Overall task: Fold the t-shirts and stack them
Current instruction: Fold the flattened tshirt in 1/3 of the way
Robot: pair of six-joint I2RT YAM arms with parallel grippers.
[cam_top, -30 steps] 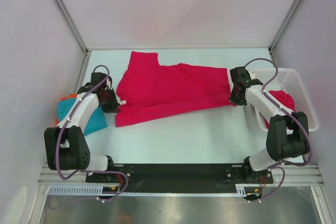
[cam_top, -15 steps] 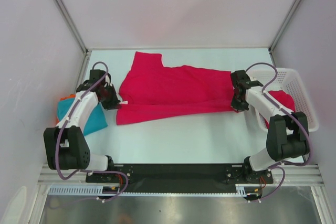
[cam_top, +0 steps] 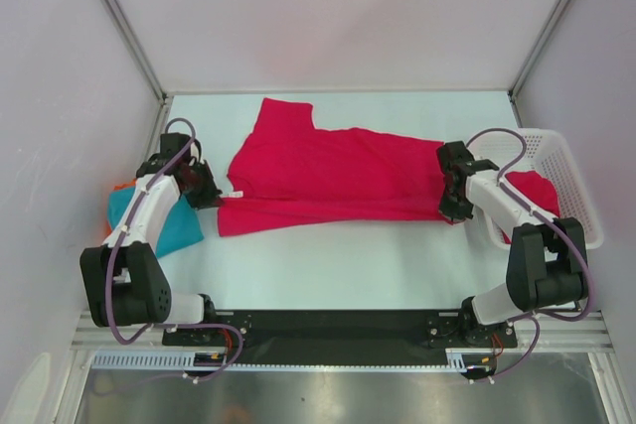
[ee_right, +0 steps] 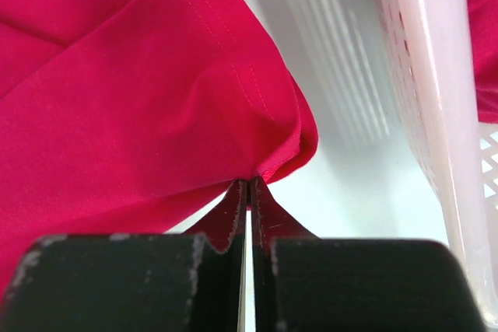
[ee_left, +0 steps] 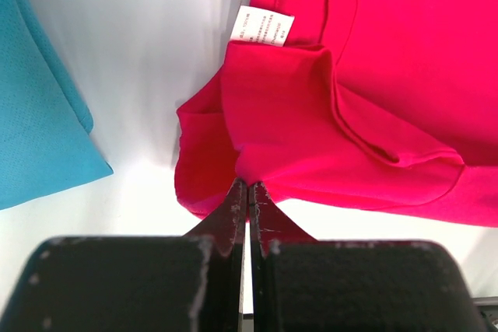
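Top view: the crimson t-shirt (cam_top: 333,176) lies spread on the table (cam_top: 338,265), long way left to right. The left gripper (cam_top: 213,196) is clamped on its left edge and the right gripper (cam_top: 453,210) on its right edge. Gripping opposite ends probably keeps the cloth taut and flat for a fold. The teal t-shirt (cam_top: 171,223) sits folded at the left table edge beside the left arm, apart from the crimson one; it's likely the base of the stack. The white mesh basket (cam_top: 576,161) at right holds a second crimson t-shirt (cam_top: 535,189), bunched and unfolded.

Left wrist: the jaws are pressed together, pinching a bunched corner of crimson cloth at the tips. A white label (ee_left: 263,29) lies just beyond. The teal cloth at left is clear of the grip.

Right wrist: the jaws are closed on a stitched, hemmed corner; sleeve or bottom hem, can't tell. The basket wall is just beside it on the right, with crimson inside.
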